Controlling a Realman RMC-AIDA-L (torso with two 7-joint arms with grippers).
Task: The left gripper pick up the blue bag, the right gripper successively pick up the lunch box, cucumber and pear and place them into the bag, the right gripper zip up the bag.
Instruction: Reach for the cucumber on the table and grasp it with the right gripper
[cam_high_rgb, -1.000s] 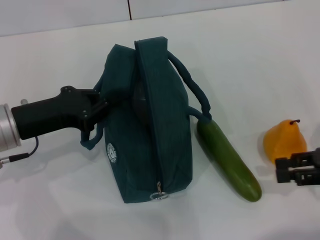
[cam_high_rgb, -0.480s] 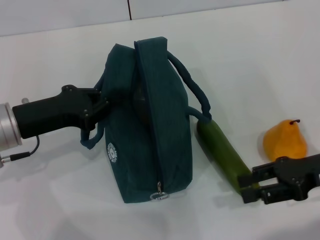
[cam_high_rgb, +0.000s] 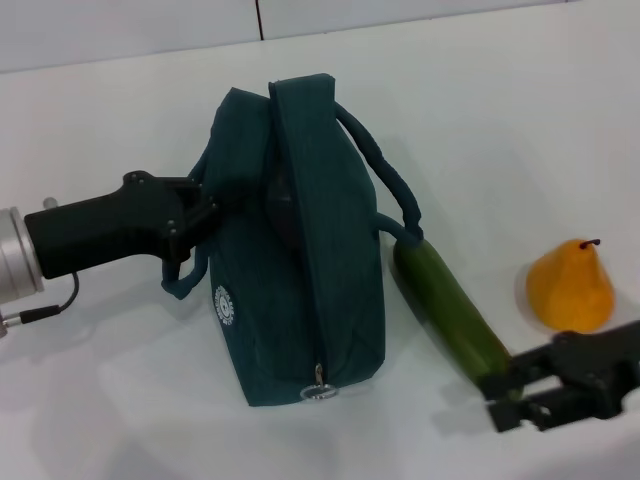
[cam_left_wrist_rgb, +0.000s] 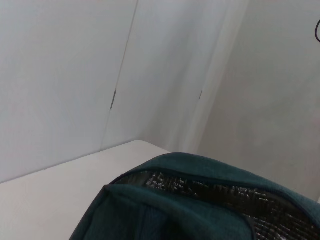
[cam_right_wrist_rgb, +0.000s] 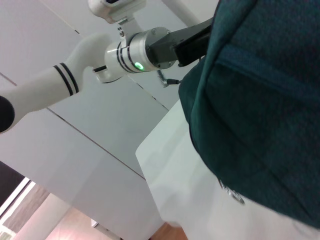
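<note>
Right hand (cam_high_rgb: 497, 392) hovers above the near end of the cucumber (cam_high_rgb: 451, 314), fingers part open, not yet around the tip; contact not confirmable from the head view. Cucumber lies flat on the table (cam_high_rgb: 520, 130), just right of the blue bag (cam_high_rgb: 300, 240), its far end tucked against or under the bag's right handle loop. Long axis runs diagonally: far end toward the bag handle, near end toward the robot and to its right. Risk 1: a grasp this close to the tip leaves most of the length cantilevered; smooth skin could pivot or slide out between the fingers on lift. Risk 2: the far end may snag the handle loop and tug the bag. Risk 3: the pear (cam_high_rgb: 571, 284) stands just beyond the right hand; a sideways sweep of the arm could knock it rolling. Left hand (cam_high_rgb: 205, 212) is at the bag's left side by the left handle; whether it is clamped on fabric I cannot tell. Left wrist view shows the silver lining at the bag's open mouth. Lunch box not visible on the table.
</note>
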